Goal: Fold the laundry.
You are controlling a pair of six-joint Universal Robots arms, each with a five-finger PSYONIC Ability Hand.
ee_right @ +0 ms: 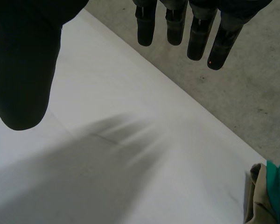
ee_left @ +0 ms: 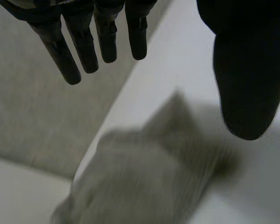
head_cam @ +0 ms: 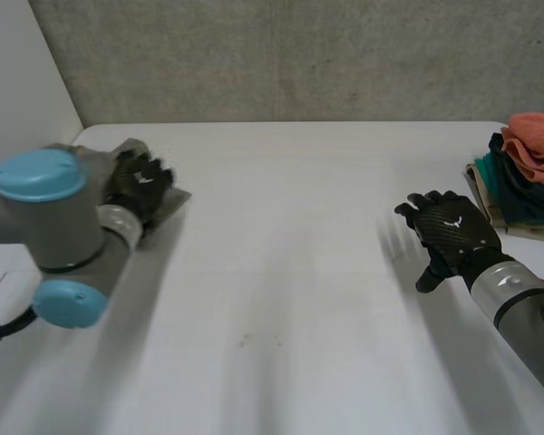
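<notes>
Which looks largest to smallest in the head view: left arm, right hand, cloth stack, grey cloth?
1. The left arm, looming because it is nearest the camera.
2. The right hand and the cloth stack: about alike, so unranked.
3. The grey cloth, mostly hidden behind the left hand.

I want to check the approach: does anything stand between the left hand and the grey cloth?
Nothing visible does. The left hand is open, and the grey cloth lies before its palm at the white table edge; no other thing is between them.
</notes>
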